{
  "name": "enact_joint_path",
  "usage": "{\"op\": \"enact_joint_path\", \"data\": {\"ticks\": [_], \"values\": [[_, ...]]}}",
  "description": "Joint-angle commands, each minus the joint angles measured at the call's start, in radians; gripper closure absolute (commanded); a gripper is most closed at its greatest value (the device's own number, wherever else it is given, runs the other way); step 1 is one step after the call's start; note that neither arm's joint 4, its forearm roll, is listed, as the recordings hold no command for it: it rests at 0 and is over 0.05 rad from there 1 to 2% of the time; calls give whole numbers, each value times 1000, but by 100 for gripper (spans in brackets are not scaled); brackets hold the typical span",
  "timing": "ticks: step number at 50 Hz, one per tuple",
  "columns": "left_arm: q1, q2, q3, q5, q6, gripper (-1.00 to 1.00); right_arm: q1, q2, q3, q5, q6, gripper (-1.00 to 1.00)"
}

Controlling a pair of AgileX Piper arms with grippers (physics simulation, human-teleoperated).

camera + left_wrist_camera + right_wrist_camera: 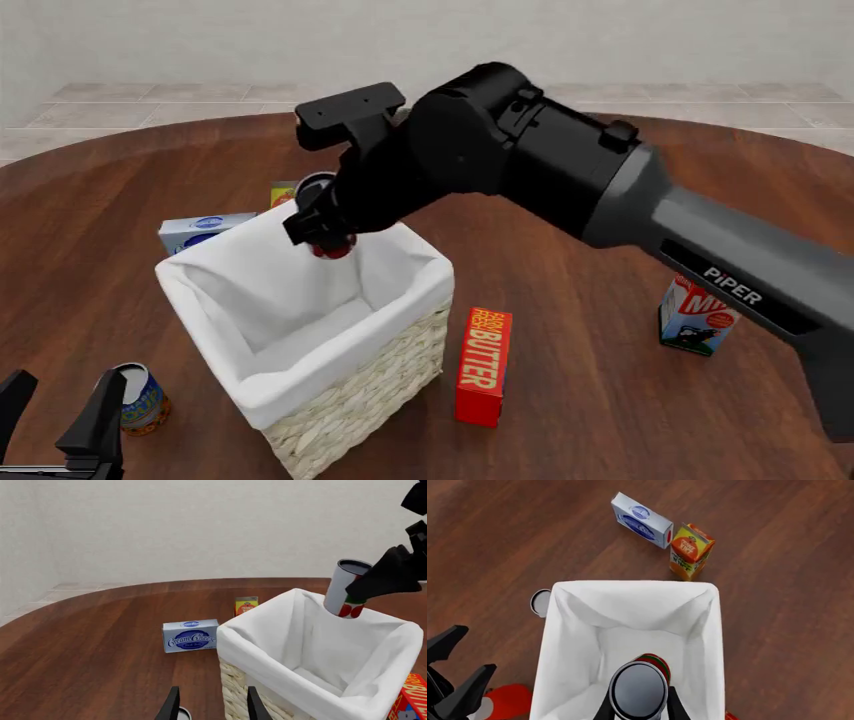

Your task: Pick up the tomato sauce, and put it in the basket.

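The tomato sauce (pixel 327 243), a small red-labelled can with a silver top, hangs tilted over the far end of the basket (pixel 360 395), above the white liner. My right gripper (pixel 318 225) is shut on it. In the right wrist view the can (pixel 639 687) sits between the fingers, directly over the basket's inside (pixel 627 586). The left wrist view shows the can (pixel 345 592) above the basket rim (pixel 257 630). My left gripper (pixel 60 420) is open and empty, low at the near left of the basket, and shows too in its own view (pixel 212 707).
A blue and orange can (pixel 140 400) stands beside the left gripper. A red butter box (pixel 483 365) stands right of the basket, a milk carton (pixel 697 315) further right. A cream cheese box (pixel 200 230) and an orange carton (pixel 283 192) lie behind the basket.
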Motion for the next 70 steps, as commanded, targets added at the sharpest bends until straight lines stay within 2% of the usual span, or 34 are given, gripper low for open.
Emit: {"op": "enact_joint_path", "data": {"ticks": [1, 70], "values": [[0, 0, 0, 0, 0, -100, 9, 32, -16, -8, 25, 100], [0, 0, 0, 0, 0, -100, 52, 146, 71, -80, 121, 100]]}}
